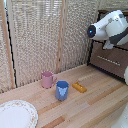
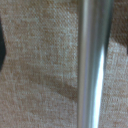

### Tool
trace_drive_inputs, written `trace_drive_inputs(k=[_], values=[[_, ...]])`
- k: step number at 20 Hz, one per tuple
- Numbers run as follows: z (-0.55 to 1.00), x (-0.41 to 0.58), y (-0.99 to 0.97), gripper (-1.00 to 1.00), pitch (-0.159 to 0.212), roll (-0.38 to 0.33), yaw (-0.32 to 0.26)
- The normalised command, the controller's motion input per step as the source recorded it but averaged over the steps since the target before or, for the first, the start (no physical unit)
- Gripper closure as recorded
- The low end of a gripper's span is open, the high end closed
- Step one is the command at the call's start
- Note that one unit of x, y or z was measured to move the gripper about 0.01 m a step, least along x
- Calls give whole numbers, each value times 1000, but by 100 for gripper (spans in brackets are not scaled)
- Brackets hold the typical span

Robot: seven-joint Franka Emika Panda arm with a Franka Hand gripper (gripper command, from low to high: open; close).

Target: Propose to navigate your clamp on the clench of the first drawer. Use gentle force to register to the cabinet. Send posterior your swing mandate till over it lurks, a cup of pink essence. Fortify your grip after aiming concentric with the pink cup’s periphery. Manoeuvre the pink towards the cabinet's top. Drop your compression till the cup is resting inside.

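The pink cup point(image 1: 47, 79) stands upright on the wooden table, far to the exterior view's left of the cabinet point(image 1: 111, 62). My white arm point(image 1: 107, 27) hangs in front of the cabinet's upper part and hides the first drawer and the clamp behind it. Below the arm shows the lower drawer front with its silver bar point(image 1: 108, 60). The wrist view is filled by a blurred silver bar point(image 2: 92, 65) very close up against a grey-brown textured surface. A dark sliver point(image 2: 1, 47) sits at that picture's edge; I cannot tell whether it is a finger.
A blue cup point(image 1: 62, 90) stands near the pink one, with a small orange block point(image 1: 79, 87) beside it. A patterned white plate point(image 1: 15, 115) lies at the front on the exterior view's left. A woven screen point(image 1: 40, 35) closes the back.
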Motion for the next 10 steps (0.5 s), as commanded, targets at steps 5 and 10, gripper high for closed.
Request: trace_drive_inputs(k=[5,10], values=[[170,12,-216,100,73,38,14],[324,1,273,100,65,-8,4]])
